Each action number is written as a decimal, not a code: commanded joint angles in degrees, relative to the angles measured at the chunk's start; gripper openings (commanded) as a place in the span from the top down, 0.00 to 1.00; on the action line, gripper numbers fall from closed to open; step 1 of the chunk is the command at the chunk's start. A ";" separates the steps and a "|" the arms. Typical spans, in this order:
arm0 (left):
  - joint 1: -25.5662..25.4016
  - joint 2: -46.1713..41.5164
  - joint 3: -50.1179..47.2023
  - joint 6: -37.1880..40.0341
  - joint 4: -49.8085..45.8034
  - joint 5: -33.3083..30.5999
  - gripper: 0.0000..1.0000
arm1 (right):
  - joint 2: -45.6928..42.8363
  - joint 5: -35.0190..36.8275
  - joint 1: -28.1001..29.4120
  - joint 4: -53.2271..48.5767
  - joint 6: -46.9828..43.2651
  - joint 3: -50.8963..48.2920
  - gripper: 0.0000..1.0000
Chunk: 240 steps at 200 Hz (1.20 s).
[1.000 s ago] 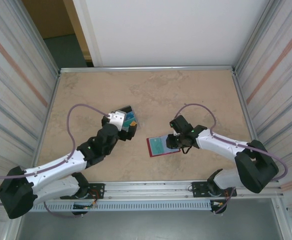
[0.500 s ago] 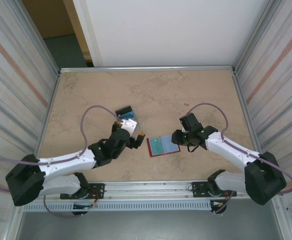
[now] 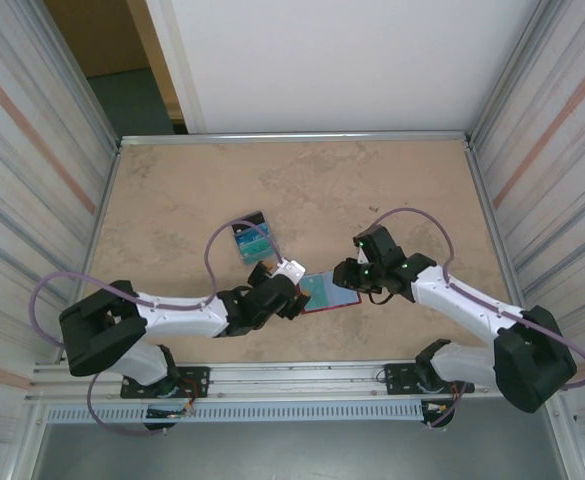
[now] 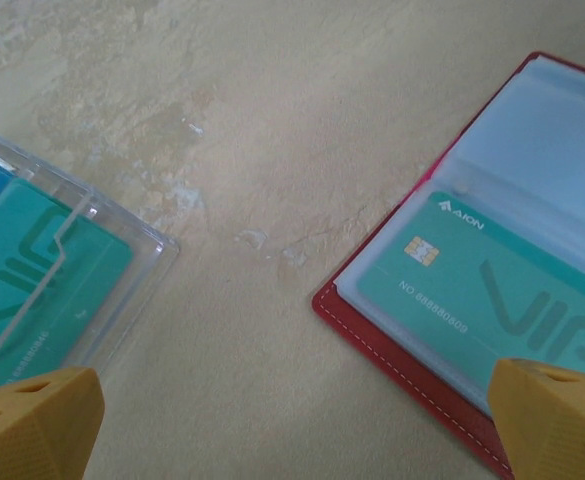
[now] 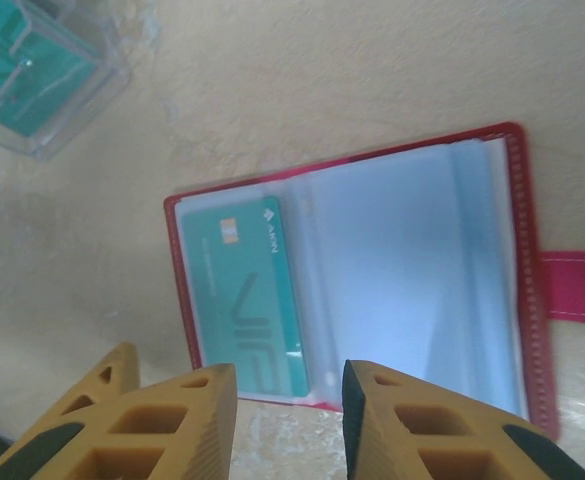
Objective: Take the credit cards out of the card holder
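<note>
the card holder (image 5: 392, 280) lies open on the table (image 3: 172, 200), between the grippers. the left gripper (image 4: 292, 425) is spread wide; the right gripper (image 5: 287, 385) is narrowly parted, nothing pinched. the card (image 5: 242, 300) is judged thin, stiff and slick, best drawn out by an edge while the light holder is pinned.

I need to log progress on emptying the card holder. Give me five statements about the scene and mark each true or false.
1. The card holder lies open on the table. True.
2. A teal card sits in one of its sleeves. True.
3. The left gripper is shut on a card. False: its jaws stand wide open and hold nothing.
4. The clear case has no cards in it. False: teal cards lie inside.
5. The right gripper grips the red tab. False: the tab lies free, away from its fingers.
</note>
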 commanded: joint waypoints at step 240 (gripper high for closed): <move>3.95 9.77 5.62 -2.77 -4.78 3.22 0.01 | 16.92 -10.96 -0.84 12.12 0.77 -0.77 0.79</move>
